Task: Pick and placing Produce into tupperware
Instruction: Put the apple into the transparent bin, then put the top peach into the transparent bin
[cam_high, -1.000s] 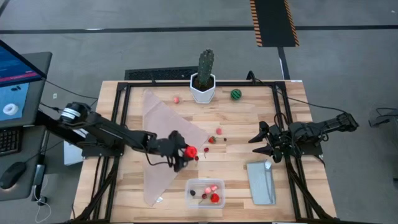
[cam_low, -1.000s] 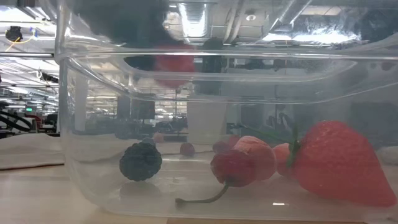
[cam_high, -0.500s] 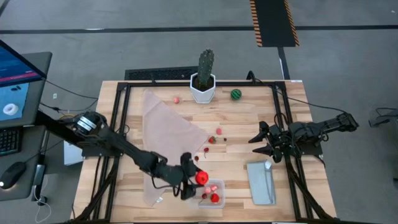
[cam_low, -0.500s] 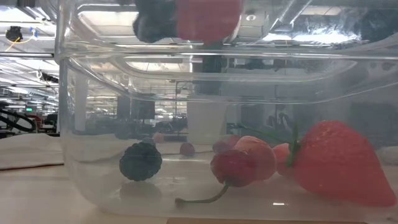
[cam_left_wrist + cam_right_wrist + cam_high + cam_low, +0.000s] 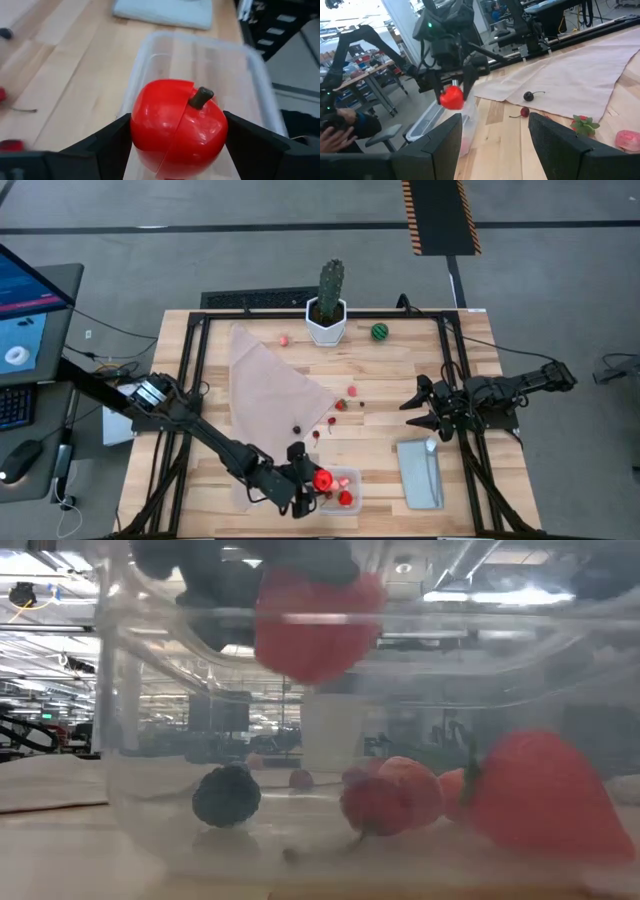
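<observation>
My left gripper (image 5: 318, 479) hangs over the left part of the clear tupperware (image 5: 352, 472) at the table's near edge, shut on a red toy apple (image 5: 179, 127) with a dark stem. Inside the tub lie a strawberry (image 5: 545, 800), a dark berry (image 5: 226, 795) and a cherry (image 5: 375, 805). More produce lies on the table: cherries (image 5: 296, 430), a strawberry (image 5: 341, 404), pink bits (image 5: 352, 391) and a green striped ball (image 5: 379, 332). At the table's right side my right gripper (image 5: 408, 415) waits, open and holding nothing. My left gripper pinches the apple's two opposite sides (image 5: 137, 132) between its two fingers (image 5: 112, 142). The fingers come slanting down from the table's left. The apple is lifted clear, above the tub's floor and near its rim (image 5: 318, 625), with its stem pointing up and away from the gripper.
A beige cloth (image 5: 270, 395) lies spread left of centre. A cactus in a white pot (image 5: 329, 300) stands at the far edge. A folded grey-blue cloth (image 5: 420, 472) lies right of the tub. A black frame (image 5: 195, 370) borders the table.
My left gripper has carried the apple from above the cloth's right corner toward the table's near edge and a little right, sinking slightly, and now hangs over the tupperware. It has kept its hold on the apple.
</observation>
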